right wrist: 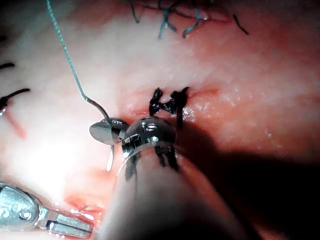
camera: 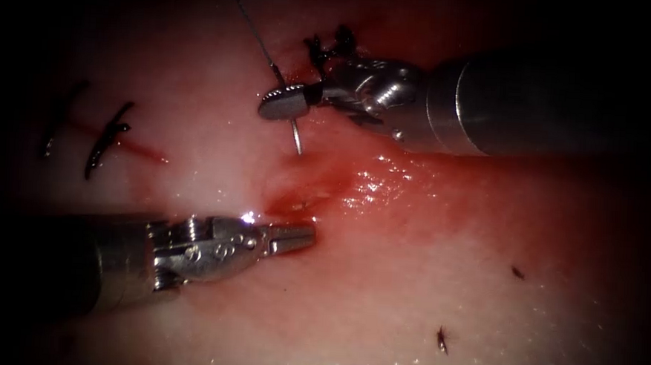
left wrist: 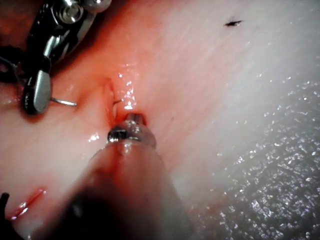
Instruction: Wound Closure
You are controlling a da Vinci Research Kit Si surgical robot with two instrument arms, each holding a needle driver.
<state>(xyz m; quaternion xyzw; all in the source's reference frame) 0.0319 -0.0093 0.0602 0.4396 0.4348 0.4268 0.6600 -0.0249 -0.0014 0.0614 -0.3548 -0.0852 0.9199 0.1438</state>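
Right tool clamps the needle mid-curve — point through the tissue into the cut; left tool — jaws together, empty — sits just below it.

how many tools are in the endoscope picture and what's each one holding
2. Right tool holds the needle mid-curve above the cut, tip through the tissue and just showing in the cut. Left tool, beside the cut, holds nothing.

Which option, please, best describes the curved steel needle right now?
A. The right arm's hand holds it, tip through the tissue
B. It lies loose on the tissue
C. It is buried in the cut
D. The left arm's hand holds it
A: the right arm's hand is shut on the curved steel needle, whose tip has gone through the pale pork tissue and just shows in the cut; the left arm's hand holds nothing.
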